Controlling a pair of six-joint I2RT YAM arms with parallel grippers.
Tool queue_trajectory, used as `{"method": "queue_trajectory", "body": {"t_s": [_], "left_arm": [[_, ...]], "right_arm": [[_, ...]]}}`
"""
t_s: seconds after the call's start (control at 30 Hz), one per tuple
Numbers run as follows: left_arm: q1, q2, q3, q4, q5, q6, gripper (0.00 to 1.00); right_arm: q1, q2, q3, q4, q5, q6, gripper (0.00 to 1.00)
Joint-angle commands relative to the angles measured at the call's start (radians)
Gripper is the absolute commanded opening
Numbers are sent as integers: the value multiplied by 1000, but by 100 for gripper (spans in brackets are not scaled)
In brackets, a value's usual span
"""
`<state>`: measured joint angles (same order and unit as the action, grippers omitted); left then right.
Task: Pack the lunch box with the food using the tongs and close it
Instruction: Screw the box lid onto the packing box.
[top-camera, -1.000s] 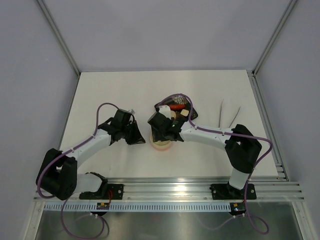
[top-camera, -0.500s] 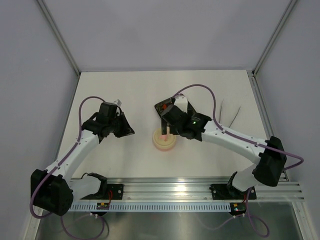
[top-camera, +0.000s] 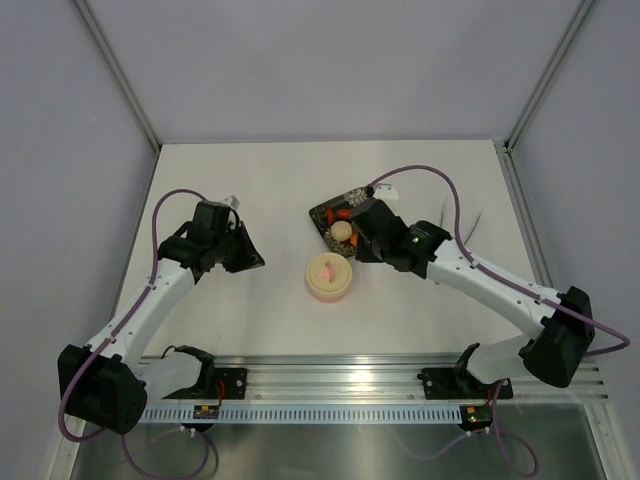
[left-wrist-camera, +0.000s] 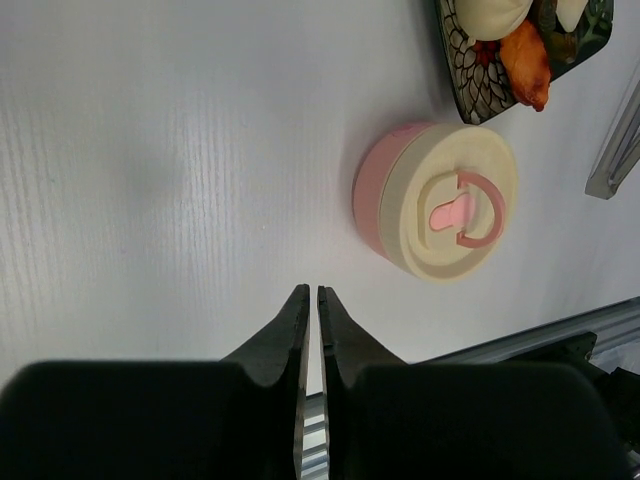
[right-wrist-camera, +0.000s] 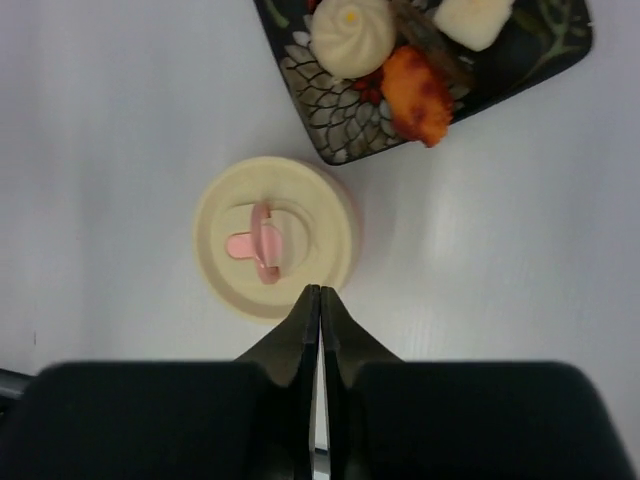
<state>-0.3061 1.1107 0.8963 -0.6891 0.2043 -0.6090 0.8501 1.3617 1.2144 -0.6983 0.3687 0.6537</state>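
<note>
The lunch box (top-camera: 329, 277) stands mid-table with its cream lid (right-wrist-camera: 273, 235) on top, pink handle up; the left wrist view shows its pink side (left-wrist-camera: 372, 190). Behind it the black tray (top-camera: 322, 222) holds food: a pale bun (right-wrist-camera: 352, 35), an orange piece (right-wrist-camera: 417, 95) and a pale cube (right-wrist-camera: 470, 18). My right gripper (right-wrist-camera: 319, 290) is shut and empty, hanging high, behind and to the right of the lid, by the tray. My left gripper (left-wrist-camera: 311, 290) is shut on nothing, well left of the lunch box. The tongs (left-wrist-camera: 618, 145) lie right of the tray, mostly hidden by my right arm in the top view.
The aluminium rail (top-camera: 330, 375) with both arm bases runs along the near edge. Grey walls with metal posts (top-camera: 120, 75) close the table on three sides. My right arm (top-camera: 480, 280) reaches diagonally across the right half.
My right gripper has lifted off the lunch box, moved back right toward the tray and shut, leaving the lid on the box. My left gripper has drawn away to the left.
</note>
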Motion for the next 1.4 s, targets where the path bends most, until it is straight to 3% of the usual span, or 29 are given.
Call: {"method": "queue_trajectory", "body": {"t_s": [0.0,0.2,0.4,0.73,1.07,1.2,1.37], "left_arm": [[5,-15,43,8,-6,12,9],[7,-22,36,2,-11,15,9],[7,-15,35,3,-8,15,9],[9,1,29,17,7,18,9],[7,-5,18,16,7,20,9],[7,-5,18,17,12,17,9],[7,-8,18,16,15,20,9]], "right_arm": [[55,109,71,89,-155,-49,4],[81,302,134,152,-261,-85,0],[73,387,165,122,-226,-71,0],[-8,353,1,218,-263,-29,0],[-100,312,-288,572,-536,41,0],[-118,312,-374,744,-589,73,0],[-138,338,-446,842,-640,112,0]]}}
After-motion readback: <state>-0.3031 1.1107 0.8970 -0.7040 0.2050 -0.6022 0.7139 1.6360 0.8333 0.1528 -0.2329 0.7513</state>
